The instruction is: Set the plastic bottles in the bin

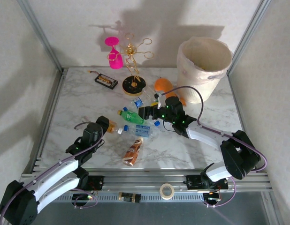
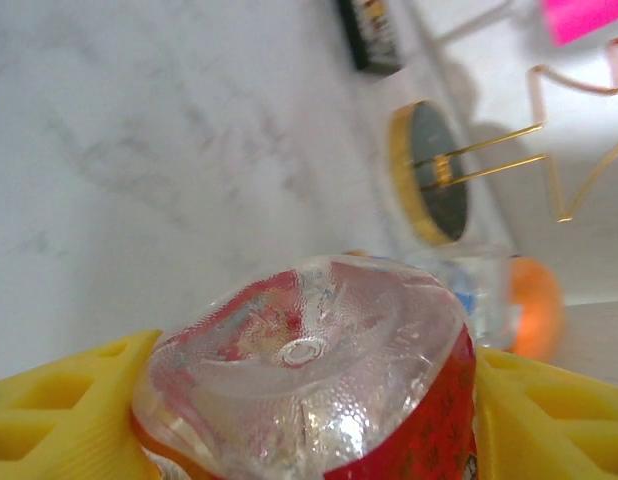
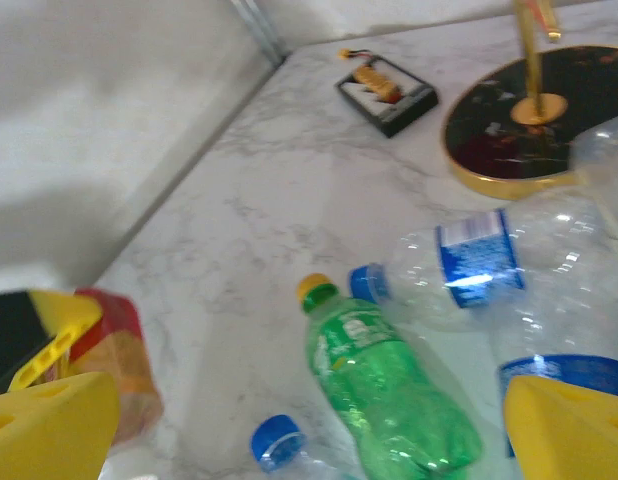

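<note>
My left gripper (image 1: 106,126) is shut on a red-labelled plastic bottle (image 2: 309,370); its clear base faces the left wrist camera, and yellow fingers (image 2: 69,410) press it from both sides. My right gripper (image 3: 309,400) stands open above a green bottle (image 3: 389,390) with a yellow cap, which lies on the table. A clear bottle with a blue label (image 3: 469,265) lies beside it, and another clear bottle (image 1: 140,130) lies nearer. Toward the front lies a brown bottle (image 1: 132,152). The cream-white bin (image 1: 203,65) stands at the back right.
An orange fish toy (image 1: 164,86) lies next to the bin. A gold wire rack (image 1: 133,70) with a pink glass (image 1: 114,54) stands at the back, a flat black device (image 1: 106,81) to its left. A tape roll (image 1: 167,191) sits on the front rail.
</note>
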You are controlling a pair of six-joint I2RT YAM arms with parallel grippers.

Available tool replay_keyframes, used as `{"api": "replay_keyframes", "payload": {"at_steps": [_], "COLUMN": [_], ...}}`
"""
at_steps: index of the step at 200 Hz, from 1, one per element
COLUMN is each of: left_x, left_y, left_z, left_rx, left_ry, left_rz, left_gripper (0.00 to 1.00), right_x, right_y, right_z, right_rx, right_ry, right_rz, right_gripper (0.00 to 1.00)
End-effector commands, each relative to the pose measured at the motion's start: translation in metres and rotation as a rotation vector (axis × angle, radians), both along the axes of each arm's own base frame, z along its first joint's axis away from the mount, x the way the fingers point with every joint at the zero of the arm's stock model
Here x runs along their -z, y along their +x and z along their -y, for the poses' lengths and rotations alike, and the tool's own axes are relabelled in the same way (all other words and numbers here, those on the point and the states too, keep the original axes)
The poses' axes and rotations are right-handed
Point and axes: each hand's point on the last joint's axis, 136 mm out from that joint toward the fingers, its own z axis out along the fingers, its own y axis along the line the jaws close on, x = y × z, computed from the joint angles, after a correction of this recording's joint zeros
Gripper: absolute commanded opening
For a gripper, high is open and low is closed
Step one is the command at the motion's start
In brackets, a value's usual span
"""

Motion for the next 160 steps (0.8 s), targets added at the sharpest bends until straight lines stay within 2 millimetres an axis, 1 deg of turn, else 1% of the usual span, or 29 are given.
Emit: {"api": "replay_keyframes", "payload": {"at_steps": [1, 20, 32, 50, 60, 62, 66, 84, 106, 136, 160], "left_x": [-0.061, -0.081, -0.088, -0.095, -0.092, -0.097, -0.099, -0.098, -0.100, -0.100, -0.096], "left_y": [0.019, 0.027, 0.033, 0.039, 0.040, 0.041, 0.042, 0.042, 0.039, 0.033, 0.029], "left_z": [0.001, 0.011, 0.021, 0.039, 0.047, 0.049, 0.052, 0.063, 0.071, 0.079, 0.085], "left_rx": [-0.014, 0.022, 0.063, 0.142, 0.184, 0.192, 0.205, 0.261, 0.307, 0.353, 0.383], "left_ry": [0.018, 0.011, 0.001, -0.022, -0.022, -0.031, -0.034, -0.045, -0.064, -0.094, -0.110], "left_rz": [0.188, 0.236, 0.249, 0.260, 0.247, 0.265, 0.270, 0.272, 0.285, 0.300, 0.300], "left_gripper": [0.57, 0.57, 0.57, 0.57, 0.57, 0.57, 0.57, 0.57, 0.57, 0.57, 0.56], "right_x": [-0.016, -0.018, -0.019, -0.019, -0.018, -0.018, -0.018, -0.014, -0.013, -0.013, -0.014], "right_y": [-0.027, -0.036, -0.043, -0.053, -0.057, -0.058, -0.059, -0.064, -0.067, -0.064, -0.059], "right_z": [-0.029, -0.042, -0.050, -0.062, -0.067, -0.068, -0.070, -0.077, -0.085, -0.091, -0.093], "right_rx": [-0.179, -0.233, -0.264, -0.313, -0.330, -0.333, -0.338, -0.361, -0.384, -0.386, -0.370], "right_ry": [0.059, 0.063, 0.065, 0.072, 0.076, 0.077, 0.080, 0.091, 0.111, 0.122, 0.124], "right_rz": [0.052, 0.057, 0.059, 0.057, 0.054, 0.053, 0.050, 0.036, 0.023, 0.017, 0.019], "right_gripper": [0.99, 0.99, 0.99, 0.99, 0.99, 0.99, 0.99, 0.99, 0.99, 0.99, 0.98]}}
